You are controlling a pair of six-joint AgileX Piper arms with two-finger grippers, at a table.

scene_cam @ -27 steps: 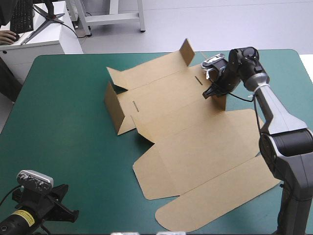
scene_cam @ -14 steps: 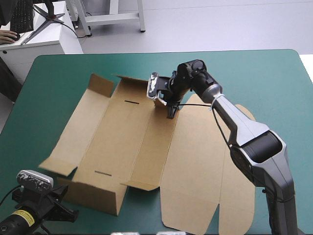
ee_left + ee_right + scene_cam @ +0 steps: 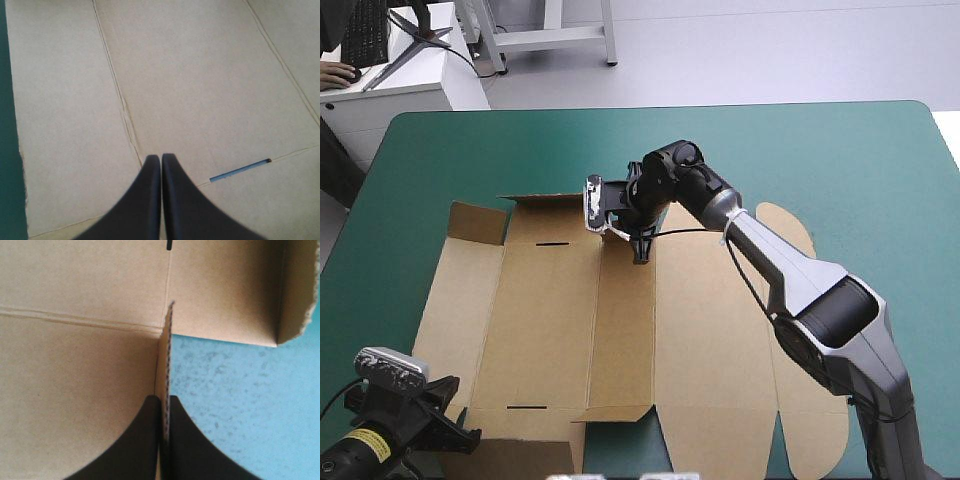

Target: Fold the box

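Box: the brown box (image 3: 550, 320) is a cut sheet lying mostly flat on the teal-green worktop (image 3: 840, 160). It fills the lower left and lower middle of the high view and runs down to the bottom edge.
Right tool: the right tool (image 3: 164, 402) has its black fingers all but closed, pinching a thin upright flap (image 3: 169, 340) of board. In the high view it sits at the sheet's far edge, just above the frame's centre.
Left tool: the left tool (image 3: 161, 160) has its fingers pressed together with nothing between them. In the high view it sits in the lower-left corner, by the sheet's near left corner.
Right wrist view only: the flap shows edge-on, with board on one side of it and bare cover on the other.
Left wrist view only: flat board lies ahead of the tips, with crease lines and a narrow slot (image 3: 240, 171) just beside them.
High view only: a small corner flap (image 3: 475, 222) stands raised at the sheet's upper left.
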